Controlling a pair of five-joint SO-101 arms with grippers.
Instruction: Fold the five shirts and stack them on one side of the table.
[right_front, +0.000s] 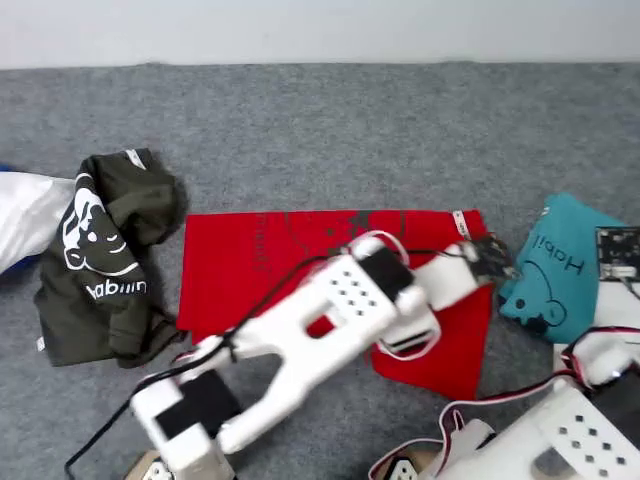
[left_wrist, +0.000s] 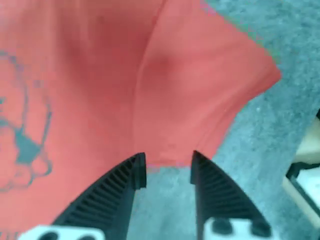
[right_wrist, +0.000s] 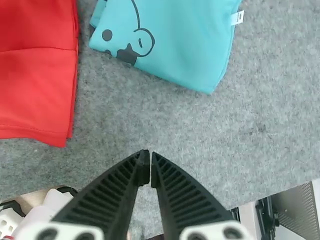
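We see the red shirt (right_front: 250, 260) lying folded in half lengthwise in the middle of the grey table (right_front: 350, 130), with its print facing up. The left arm (right_front: 330, 310) is stretched across this shirt toward its right edge. In the left wrist view, the left gripper (left_wrist: 167, 162) is released: its 2 fingers stand apart with a clear gap. The hem of the red shirt (left_wrist: 100, 75) lies just at their tips and is not pinched between them.

The right gripper (right_wrist: 150, 155) is clenched, its 2 fingers pressed together on nothing. It hangs over bare table near a corner of the red shirt (right_wrist: 35, 65). The teal shirt (right_wrist: 175, 35) is a little farther off.

In the high view, the teal shirt (right_front: 560, 270) lies at the right side of the table, just beside the red one. A dark green shirt (right_front: 110, 250) lies crumpled at the left side. Next to it, at the table's left edge, there is a white shirt (right_front: 25, 215).
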